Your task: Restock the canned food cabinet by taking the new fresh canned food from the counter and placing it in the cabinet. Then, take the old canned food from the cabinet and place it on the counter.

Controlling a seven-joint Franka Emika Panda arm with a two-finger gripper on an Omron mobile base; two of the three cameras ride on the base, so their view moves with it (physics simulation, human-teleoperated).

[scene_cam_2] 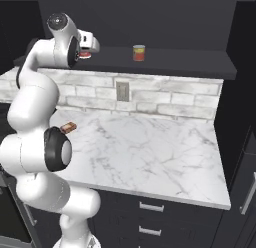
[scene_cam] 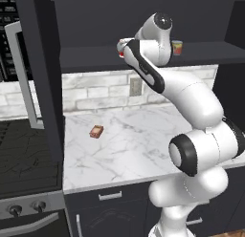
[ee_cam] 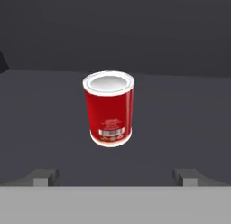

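The dark cabinet shelf carried the red can upright and the yellow-and-red can well apart, while the marble worktop bore a brown packet.

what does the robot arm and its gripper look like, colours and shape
A glossy white arm of rounded, tube-like segments, with dark black rings and caps at its joints. The two-finger gripper ends in two small grey, blocky fingertips. No cables or markings are visible.
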